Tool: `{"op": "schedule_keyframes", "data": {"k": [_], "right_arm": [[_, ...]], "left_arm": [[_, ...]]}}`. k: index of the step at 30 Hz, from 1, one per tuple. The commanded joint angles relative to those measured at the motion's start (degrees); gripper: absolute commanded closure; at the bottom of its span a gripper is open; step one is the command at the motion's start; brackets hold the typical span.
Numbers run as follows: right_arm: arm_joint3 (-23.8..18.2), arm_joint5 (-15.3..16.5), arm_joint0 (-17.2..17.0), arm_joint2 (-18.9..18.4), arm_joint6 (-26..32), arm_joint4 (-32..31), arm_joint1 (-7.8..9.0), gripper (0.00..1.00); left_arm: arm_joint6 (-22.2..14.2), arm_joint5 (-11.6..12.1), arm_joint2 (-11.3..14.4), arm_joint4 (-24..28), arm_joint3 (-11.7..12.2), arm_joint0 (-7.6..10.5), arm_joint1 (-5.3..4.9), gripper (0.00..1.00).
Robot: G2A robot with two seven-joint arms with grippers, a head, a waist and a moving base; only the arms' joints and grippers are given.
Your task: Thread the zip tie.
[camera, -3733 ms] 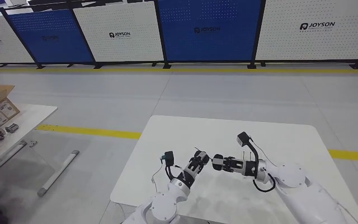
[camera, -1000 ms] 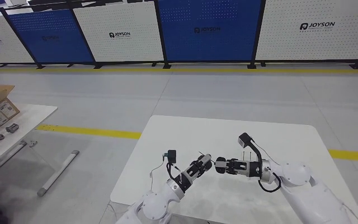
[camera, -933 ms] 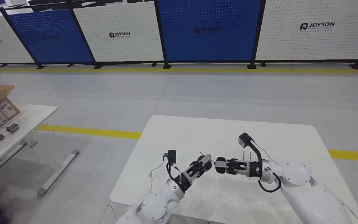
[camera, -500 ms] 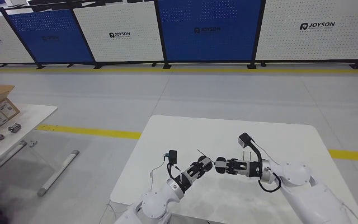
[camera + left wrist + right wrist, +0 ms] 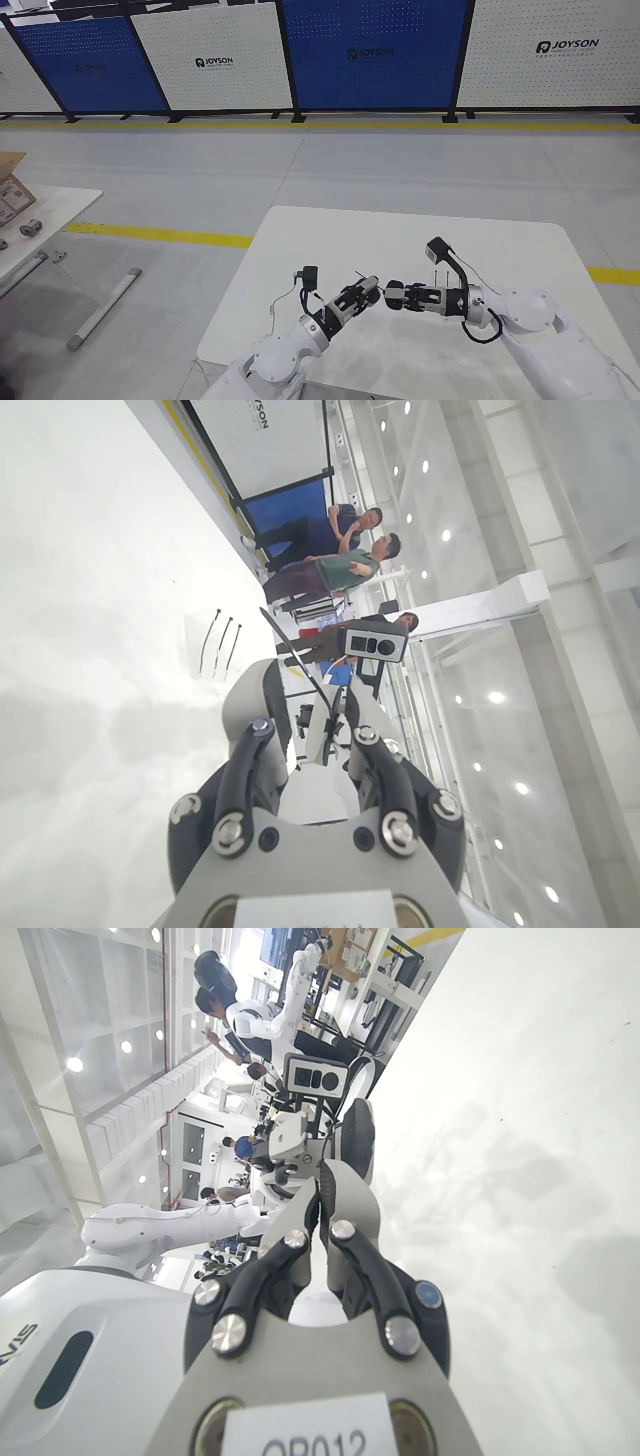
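A thin black zip tie (image 5: 295, 657) is held roughly level in the air above the white table (image 5: 420, 235), its pointed tail to the side. My right gripper (image 5: 318, 1178) is shut on its other end, pads pressed together. In the top view the right gripper (image 5: 391, 293) meets my left gripper (image 5: 367, 290) tip to tip near the table's front. The left gripper (image 5: 312, 680) is open, and the strap runs through the gap between its fingers without being pinched. The tie's head is hidden among the fingertips.
Three spare black zip ties (image 5: 220, 642) lie side by side on the table beyond the left gripper. The table's front edge (image 5: 230, 350) is close to both arms. A second table (image 5: 40, 215) stands off to the left across the floor.
Since 3.7 s ago my left gripper has shifted slightly toward the right gripper. Over the last second both grippers have stayed almost still.
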State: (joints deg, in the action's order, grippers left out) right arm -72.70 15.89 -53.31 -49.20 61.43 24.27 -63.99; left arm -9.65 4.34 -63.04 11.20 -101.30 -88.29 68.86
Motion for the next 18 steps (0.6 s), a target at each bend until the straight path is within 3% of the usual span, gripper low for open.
{"op": "schedule_keyframes", "data": {"k": [1,13,14,15,18], "right_arm": [[0.00,0.00,0.00,0.00,0.00,0.00,0.00,1.00],[0.00,0.00,0.00,0.00,0.00,0.00,0.00,1.00],[0.00,0.00,0.00,0.00,0.00,0.00,0.00,0.60],[-0.20,-0.12,-0.29,-0.06,-0.72,-0.03,-0.01,0.00],[-1.30,-0.24,-1.41,-0.99,-1.68,-0.13,0.19,0.00]], "left_arm": [[0.04,0.09,0.05,-0.17,0.02,0.03,0.01,0.99],[0.37,1.19,0.14,-1.72,-0.37,-0.49,-0.06,1.00],[0.66,1.30,0.18,-2.05,-0.47,-0.61,-0.06,1.00],[1.11,1.35,0.18,-2.48,-0.58,-0.68,-0.06,1.00],[2.38,1.08,0.33,-3.41,-0.85,-0.88,-0.01,1.00]]}}
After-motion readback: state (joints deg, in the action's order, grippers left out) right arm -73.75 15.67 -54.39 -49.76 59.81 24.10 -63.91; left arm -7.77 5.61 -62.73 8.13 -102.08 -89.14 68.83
